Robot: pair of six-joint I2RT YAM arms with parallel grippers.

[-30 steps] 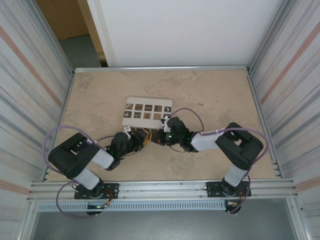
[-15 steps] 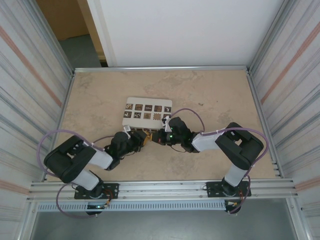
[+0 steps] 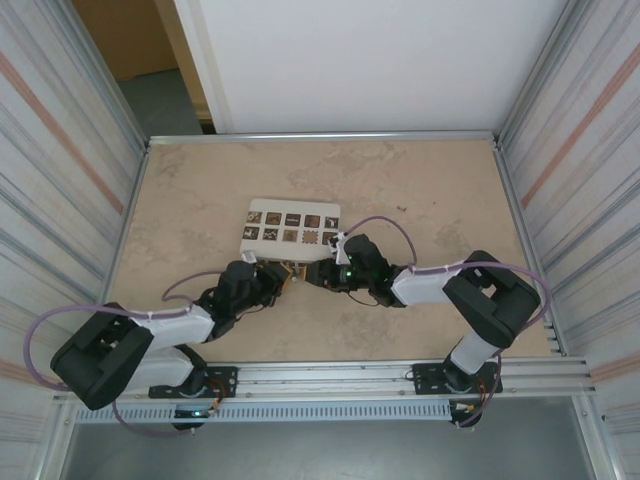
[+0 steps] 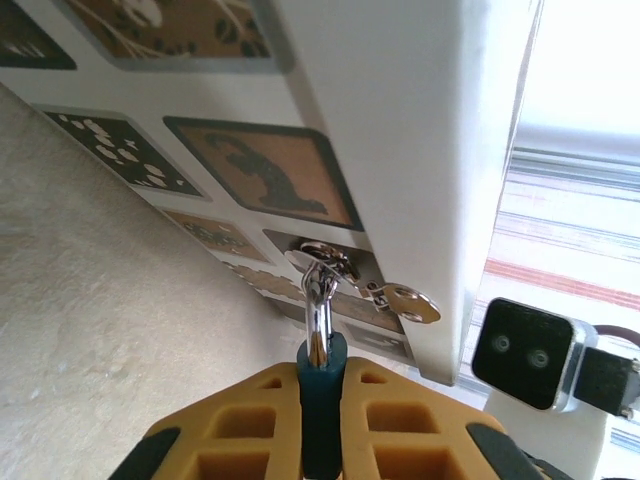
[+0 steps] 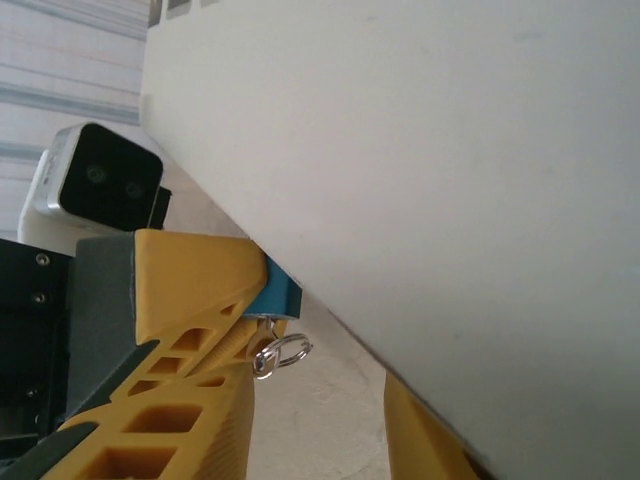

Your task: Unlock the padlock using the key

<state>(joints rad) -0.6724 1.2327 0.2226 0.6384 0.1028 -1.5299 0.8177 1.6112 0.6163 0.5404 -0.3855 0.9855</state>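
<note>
**Left gripper** (image 4: 321, 385): my yellow fingers are clamped together on the blue body of the padlock (image 4: 320, 358). From above it sits low over the table (image 3: 200, 190), at the near edge of the white box (image 3: 291, 225).

**Padlock**: it is held upright in my left fingers. The silvery shackle (image 4: 317, 305) points up towards the box face. The right wrist view shows one blue corner (image 5: 276, 293) pressed close to the box wall.

**Key** (image 4: 412, 305): at the bottom of the padlock, at the other end from the shackle. It appears to be linked to a key ring (image 5: 282, 350). It is in the lock.

**Right gripper** (image 5: 320, 400): my fingers (image 5: 180, 430) stand apart and hold nothing. The ring hangs at the edge of one of them.

**Step in hand, as I judge it**: let go of the key with my right fingers.
- Open the fingers so the key comes free of them.
- Keep the left grip firm and still.
- Leave the key in the keyhole. I cannot see the keyhole between my fingers.

**Obstructions**:
- The white box crowds both grippers, leaving little room to swing the key.
- The right wrist camera (image 4: 527, 345) and the left wrist camera (image 5: 98, 186) sit near each other, so a collision is a risk.
</note>
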